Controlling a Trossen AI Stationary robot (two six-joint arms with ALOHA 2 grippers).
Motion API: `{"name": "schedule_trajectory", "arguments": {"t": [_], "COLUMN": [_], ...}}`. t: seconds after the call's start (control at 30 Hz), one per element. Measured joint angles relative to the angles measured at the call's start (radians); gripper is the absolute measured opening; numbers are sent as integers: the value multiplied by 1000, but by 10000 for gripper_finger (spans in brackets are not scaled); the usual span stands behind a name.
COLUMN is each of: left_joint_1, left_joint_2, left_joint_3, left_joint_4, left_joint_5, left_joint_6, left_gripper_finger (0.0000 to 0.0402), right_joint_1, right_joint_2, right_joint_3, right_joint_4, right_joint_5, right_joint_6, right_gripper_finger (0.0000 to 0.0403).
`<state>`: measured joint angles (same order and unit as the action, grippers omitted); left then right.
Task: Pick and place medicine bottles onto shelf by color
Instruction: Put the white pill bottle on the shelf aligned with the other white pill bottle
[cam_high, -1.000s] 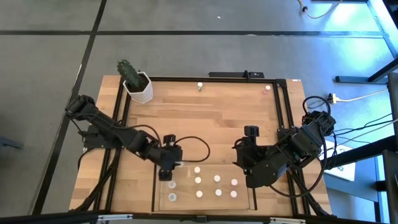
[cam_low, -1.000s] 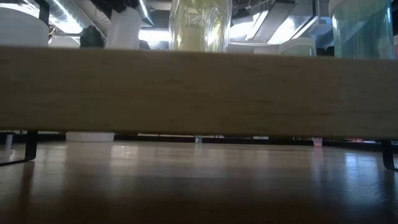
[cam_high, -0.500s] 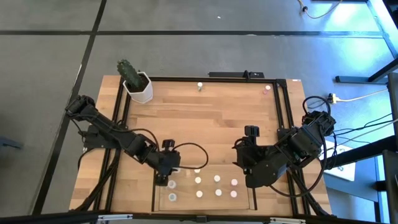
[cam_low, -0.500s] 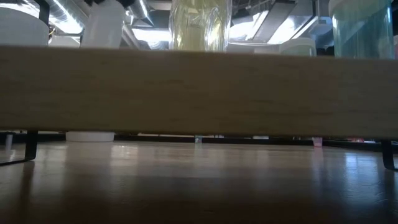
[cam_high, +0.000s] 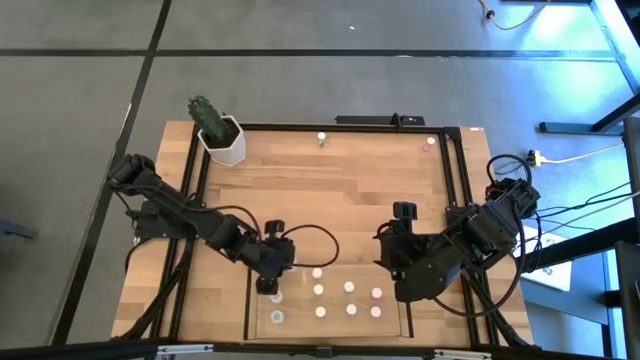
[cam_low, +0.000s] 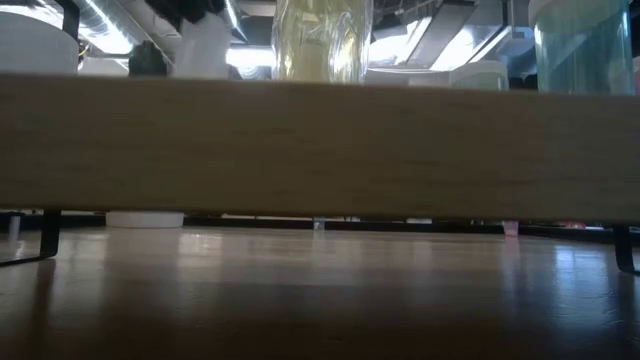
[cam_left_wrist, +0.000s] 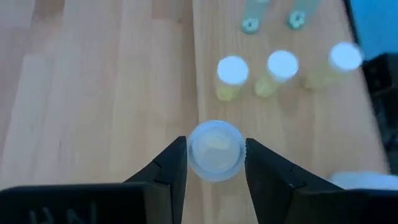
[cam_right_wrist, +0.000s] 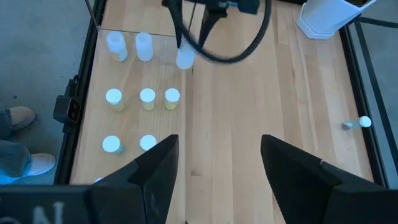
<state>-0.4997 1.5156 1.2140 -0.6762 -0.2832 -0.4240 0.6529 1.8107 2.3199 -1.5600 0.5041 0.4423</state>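
Note:
My left gripper (cam_high: 269, 280) is shut on a clear medicine bottle with a pale cap (cam_left_wrist: 214, 149) over the far left corner of the shelf (cam_high: 251, 312). The same bottle shows in the right wrist view (cam_right_wrist: 185, 57). Several capped bottles (cam_right_wrist: 147, 96) stand upright on the shelf's wood floor, and two clear ones (cam_right_wrist: 143, 45) stand near its left end. My right gripper (cam_right_wrist: 217, 149) hangs open, high by the shelf's right end (cam_high: 388, 250), with nothing between its fingers. My left gripper pinches the bottle by the sides of its cap end (cam_left_wrist: 194, 153) between its two fingers. The fingers come slanting down from the table's far left. The bottle is upright below them (cam_low: 205, 45); its base is hidden, so I cannot tell whether it stands on the shelf.
A white pot with a cactus (cam_high: 222, 138) stands at the far left corner. Two small bottles sit by the far edge, one pale (cam_high: 322, 138) and one pinkish (cam_high: 428, 143). A black frame (cam_high: 455, 180) runs round the tabletop. Bare wood lies between the shelf and the far edge.
My left gripper, shut on the bottle throughout, has swayed a little toward the table's left edge and come back to about where it was.

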Motion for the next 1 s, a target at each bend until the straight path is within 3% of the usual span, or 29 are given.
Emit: {"name": "schedule_trajectory", "arguments": {"t": [0.23, 0.47, 0.6, 0.8, 1.0], "left_joint_1": [68, 105, 114, 140, 133], "left_joint_2": [2, 2, 1, 1, 1], "left_joint_3": [-27, -105, -110, -110, -110], "left_joint_4": [26, 215, 229, 229, 181], "left_joint_5": [5, 72, 81, 233, 316], "left_joint_6": [92, 153, 223, 278, 278], "left_gripper_finger": [122, 122, 122, 122, 122], "right_joint_1": [0, 0, 0, 0, 0], "right_joint_2": [0, 0, 0, 0, 0], "right_joint_3": [0, 0, 0, 0, 0], "right_joint_4": [0, 0, 0, 0, 0], "right_joint_5": [0, 0, 0, 0, 0], "right_joint_6": [1, 1, 1, -2, -2], "right_gripper_finger": [229, 229, 229, 229, 229]}}
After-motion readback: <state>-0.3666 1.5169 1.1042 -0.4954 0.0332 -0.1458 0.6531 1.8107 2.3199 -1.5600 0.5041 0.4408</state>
